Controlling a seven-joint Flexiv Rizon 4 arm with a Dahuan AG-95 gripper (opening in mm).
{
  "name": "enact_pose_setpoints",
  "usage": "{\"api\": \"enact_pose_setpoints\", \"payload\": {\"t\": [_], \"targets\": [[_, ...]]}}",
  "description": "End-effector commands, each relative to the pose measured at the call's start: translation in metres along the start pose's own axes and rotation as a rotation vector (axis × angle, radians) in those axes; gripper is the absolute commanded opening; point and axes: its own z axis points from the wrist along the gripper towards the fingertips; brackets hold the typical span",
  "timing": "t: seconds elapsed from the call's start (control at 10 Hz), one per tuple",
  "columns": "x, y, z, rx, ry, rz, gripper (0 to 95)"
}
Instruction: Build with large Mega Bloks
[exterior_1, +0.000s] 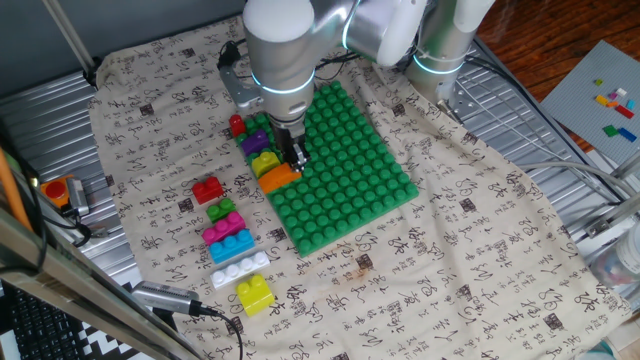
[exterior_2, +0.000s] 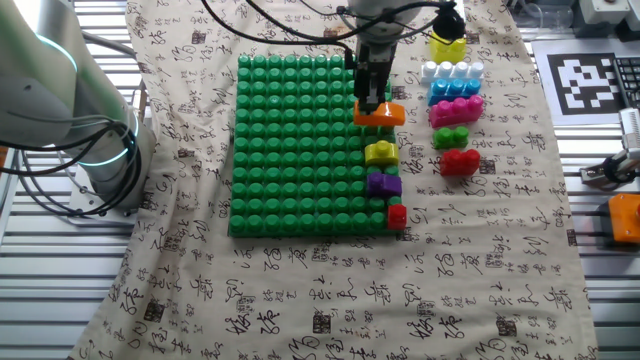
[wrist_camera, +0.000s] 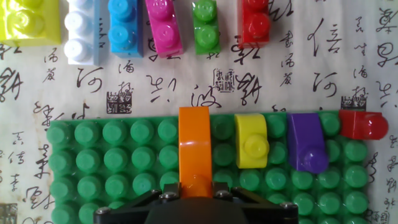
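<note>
A big green studded baseplate (exterior_1: 350, 170) lies on the printed cloth. Along its edge stand an orange brick (exterior_1: 279, 177), a yellow brick (exterior_1: 266, 161), a purple brick (exterior_1: 255, 142) and a red brick (exterior_1: 237, 125). My gripper (exterior_1: 296, 157) is shut on the orange brick (wrist_camera: 194, 146), which sits on the plate's edge studs (exterior_2: 380, 114). Off the plate lie loose red (exterior_1: 207, 190), green (exterior_1: 221, 211), pink (exterior_1: 224, 229), blue (exterior_1: 232, 246), white (exterior_1: 240, 269) and yellow (exterior_1: 255, 294) bricks in a row.
The cloth (exterior_1: 460, 250) covers the table. A grey board with tiny coloured bricks (exterior_1: 612, 102) lies at the far right. An orange device (exterior_1: 58, 190) and cables sit at the left edge. The arm's base (exterior_1: 440, 60) stands behind the plate.
</note>
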Motion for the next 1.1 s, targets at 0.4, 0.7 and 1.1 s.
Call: {"api": "enact_pose_setpoints", "payload": {"t": [0.4, 0.7, 1.1], "targets": [[-0.0003, 0.0006, 0.0001, -0.035, 0.056, -0.015, 0.0], [-0.0003, 0.0006, 0.0001, -0.034, 0.057, -0.022, 0.0], [0.0026, 0.0002, 0.0033, -0.030, 0.064, -0.026, 0.0]]}}
